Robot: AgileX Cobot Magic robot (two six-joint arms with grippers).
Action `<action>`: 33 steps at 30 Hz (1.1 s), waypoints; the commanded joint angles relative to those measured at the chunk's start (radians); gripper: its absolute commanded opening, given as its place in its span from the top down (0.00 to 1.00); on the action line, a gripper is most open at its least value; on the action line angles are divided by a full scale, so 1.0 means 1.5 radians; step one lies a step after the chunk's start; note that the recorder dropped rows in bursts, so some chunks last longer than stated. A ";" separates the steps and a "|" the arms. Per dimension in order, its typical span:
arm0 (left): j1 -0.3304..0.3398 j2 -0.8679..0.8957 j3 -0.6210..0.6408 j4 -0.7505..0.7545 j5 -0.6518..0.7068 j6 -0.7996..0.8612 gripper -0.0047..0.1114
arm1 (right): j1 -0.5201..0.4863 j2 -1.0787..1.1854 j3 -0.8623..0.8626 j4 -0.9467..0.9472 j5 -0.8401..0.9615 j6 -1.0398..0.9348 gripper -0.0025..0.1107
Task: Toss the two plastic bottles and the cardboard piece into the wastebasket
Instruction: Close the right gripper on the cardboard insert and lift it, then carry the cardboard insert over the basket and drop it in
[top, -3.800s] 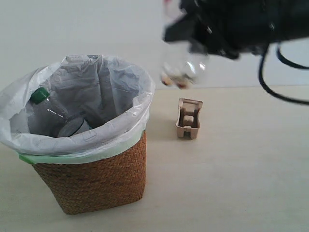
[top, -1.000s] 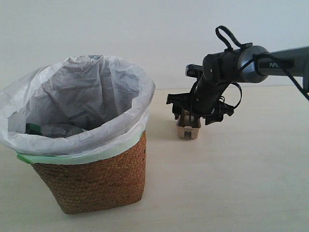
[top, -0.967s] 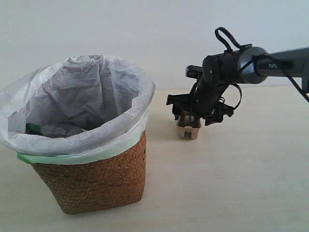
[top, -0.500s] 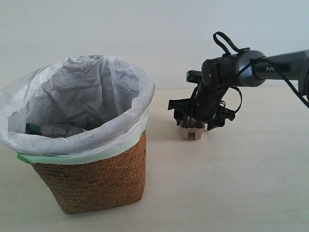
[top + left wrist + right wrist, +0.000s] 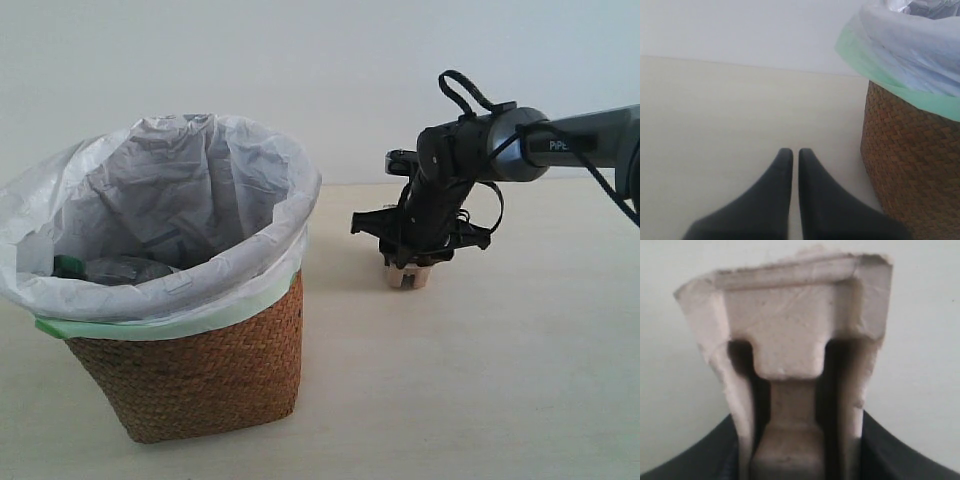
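The tan cardboard piece [image 5: 408, 278] sits low on the table right of the wastebasket [image 5: 200, 370], with my right gripper [image 5: 405, 260] shut on it from above. In the right wrist view the cardboard piece [image 5: 790, 315] fills the frame, and the right gripper [image 5: 800, 445] has a dark finger pressed against each of its sides. Inside the white liner lies a clear bottle [image 5: 118, 268] with a green cap. The red-label bottle is hidden. My left gripper [image 5: 791, 152] is shut on nothing, well above the table beside the wastebasket [image 5: 905, 165].
The liner bag [image 5: 250, 170] billows well above the wicker rim. The right arm [image 5: 560, 135] reaches in from the right edge with a looped cable above it. Pale table [image 5: 480, 380] surrounds the basket.
The red-label bottle once held to the right of the basket is gone from view. My right gripper came down over the cardboard piece, closed on it, and has shifted it slightly right.
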 commanded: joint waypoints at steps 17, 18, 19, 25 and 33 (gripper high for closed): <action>-0.006 -0.002 0.003 0.003 0.000 -0.004 0.93 | -0.027 -0.215 -0.003 -0.027 0.245 -0.099 0.83; -0.006 -0.002 0.003 0.003 0.000 -0.004 0.93 | -0.027 -0.226 -0.003 -0.029 0.257 -0.103 0.84; -0.006 -0.002 0.003 0.003 0.000 -0.004 0.93 | -0.027 -0.245 0.002 -0.029 0.272 -0.107 0.83; -0.006 -0.002 0.003 0.003 0.000 -0.004 0.93 | -0.023 -0.357 0.141 -0.044 0.221 -0.114 0.83; -0.006 -0.002 0.003 0.003 0.000 -0.004 0.93 | -0.023 -0.565 0.354 -0.078 0.189 -0.085 0.84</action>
